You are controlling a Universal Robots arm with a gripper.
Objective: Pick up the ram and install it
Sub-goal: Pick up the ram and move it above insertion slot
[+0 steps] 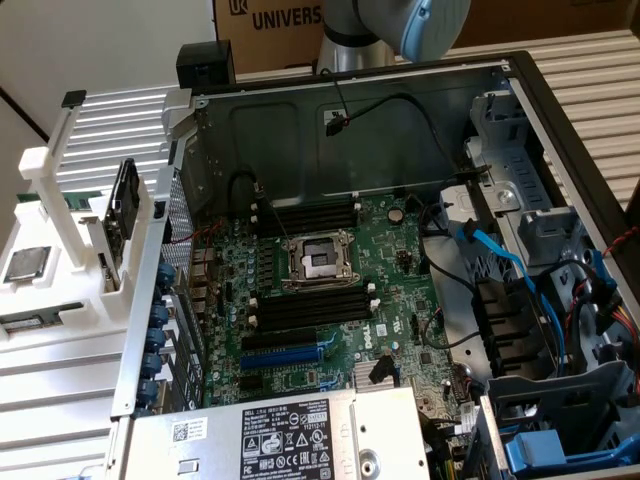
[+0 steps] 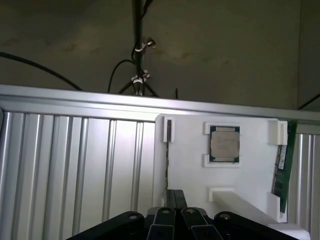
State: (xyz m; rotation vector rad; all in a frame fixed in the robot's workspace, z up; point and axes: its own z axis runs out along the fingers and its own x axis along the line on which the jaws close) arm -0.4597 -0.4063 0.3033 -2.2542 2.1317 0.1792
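The wrist camera showed ribbed aluminium [image 2: 75,170], then the gripper [image 2: 175,201] clenched finger to finger by a white holder [image 2: 190,175], with the ram [image 2: 283,167] slotted along its edge. The exterior view gave the open computer case [image 1: 300,130] and its motherboard [image 1: 400,290].

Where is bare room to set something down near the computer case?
The ribbed table is bare beside the white holder, exterior view's lower left, and beyond the case, upper right. Inside the case, cables make it crowded.
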